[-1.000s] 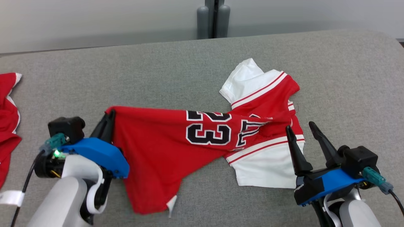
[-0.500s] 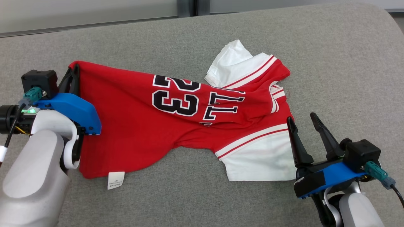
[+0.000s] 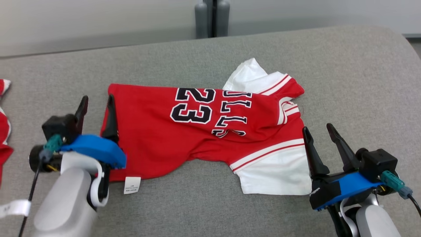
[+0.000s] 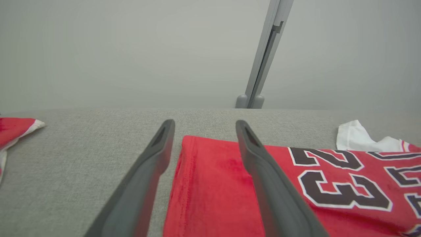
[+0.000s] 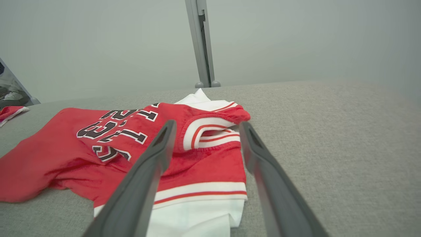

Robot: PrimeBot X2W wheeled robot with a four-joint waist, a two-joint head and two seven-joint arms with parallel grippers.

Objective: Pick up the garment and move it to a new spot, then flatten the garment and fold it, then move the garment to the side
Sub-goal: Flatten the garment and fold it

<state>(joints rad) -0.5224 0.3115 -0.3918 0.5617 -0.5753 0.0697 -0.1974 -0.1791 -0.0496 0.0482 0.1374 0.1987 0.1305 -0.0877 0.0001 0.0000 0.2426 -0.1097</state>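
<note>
The garment is a red jersey with white sleeves and a black "23", lying spread but wrinkled across the grey table. My left gripper stands open at the jersey's left hem; in the left wrist view the hem corner lies on the table between the parted fingers. My right gripper is open at the jersey's right edge, beside the white sleeve. In the right wrist view the neckline shows between its fingers, which hold nothing.
Another red and white garment lies at the table's left edge, also visible as a red cloth in the left wrist view. A grey post stands behind the table against a pale wall. A white label hangs from the jersey's near hem.
The left gripper, shut on the jersey's hem before, has opened and let it go. The jersey now lies flatter on the table. The head camera shifted between frames.
</note>
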